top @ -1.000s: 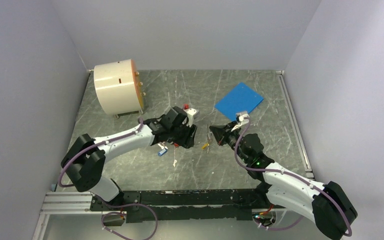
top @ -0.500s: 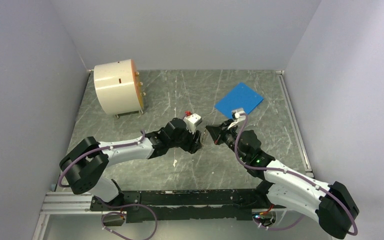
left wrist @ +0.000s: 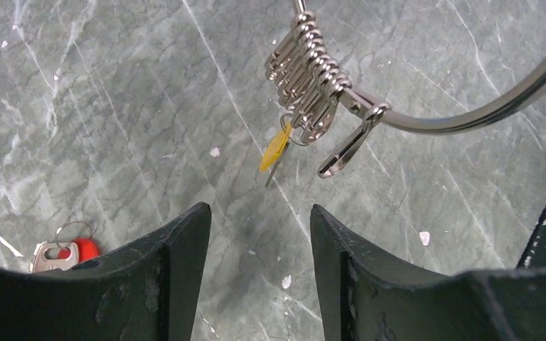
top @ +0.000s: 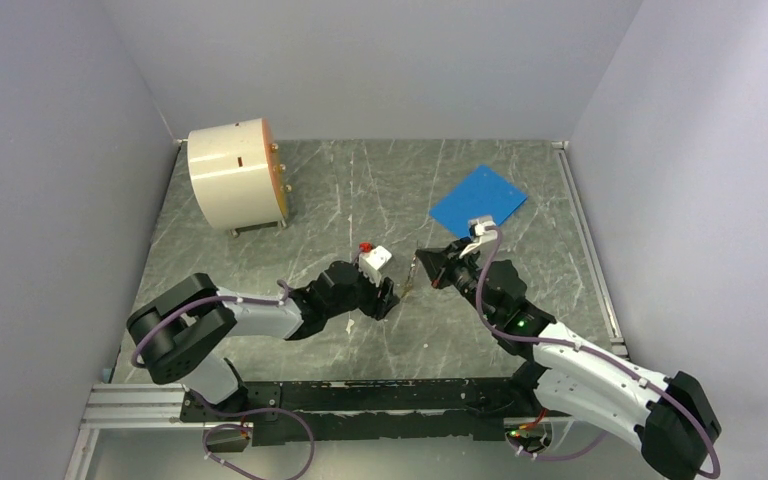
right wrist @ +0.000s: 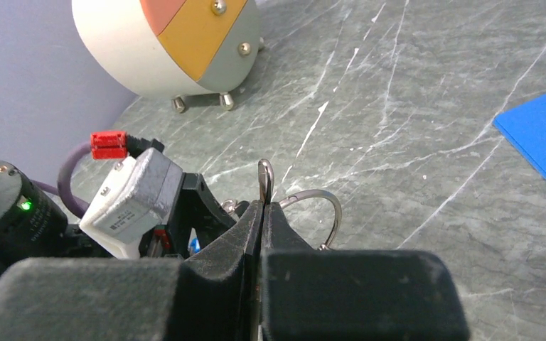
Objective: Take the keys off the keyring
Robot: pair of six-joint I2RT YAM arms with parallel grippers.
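Grey marble tabletop (top: 360, 190). Left pincer (left wrist: 259, 217) half open, empty. Red key (left wrist: 78, 250) lying loose on tabletop just past it. Further out, yellow key (left wrist: 277, 145) dangles off keyring (left wrist: 434, 129) among metal loops (left wrist: 309, 78), clear of surface. Right pincer (right wrist: 261, 213) clamped shut on ring wire, holding it up. Imo: close on yellow tag only, dodge loops, pull along wire.

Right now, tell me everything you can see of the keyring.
The keyring is a thin, shiny silver wire ring, apparently held off the marble table. The right pincer is shut on its wire. A bunch of small metal loops sits crowded on it; one carries a yellow-tagged key, another hangs empty. The open left pincer faces it without touching.
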